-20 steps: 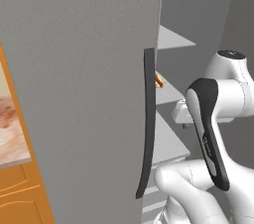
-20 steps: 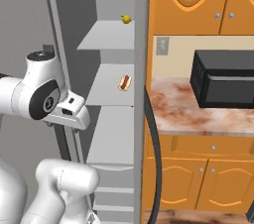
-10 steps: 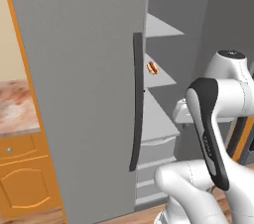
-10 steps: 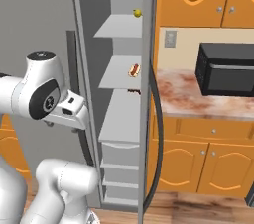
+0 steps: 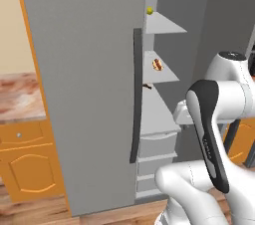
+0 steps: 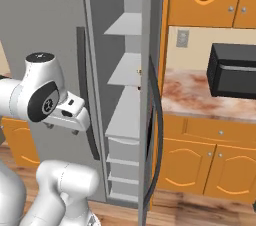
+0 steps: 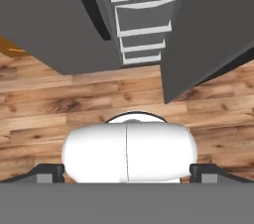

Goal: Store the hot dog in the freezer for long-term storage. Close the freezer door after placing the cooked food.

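1. A small tan-bunned hot dog with a red sausage is being shown lying on the second white shelf from the top inside the narrow tall freezer compartment of the big grey fridge.
2. One small round yellow fruit is being displayed on the shelf above, and one small dark brown item is being shown on the level just below the hot dog.
3. Three pale stacked drawers are being shown at the bottom of the freezer, above a wooden plank floor.
4. The tall flat grey freezer door is being shown open, with one long black vertical handle along its edge.
5. In the right base view the same door is being seen edge-on, beside the freezer shelves.
6. One black microwave is being shown on a marbled counter, with orange wooden cabinets above and below it.
7. The white arm is being held folded in front of the fridge, well apart from the hot dog.
8. How far the gripper is spread cannot be told; nothing is being seen in it.
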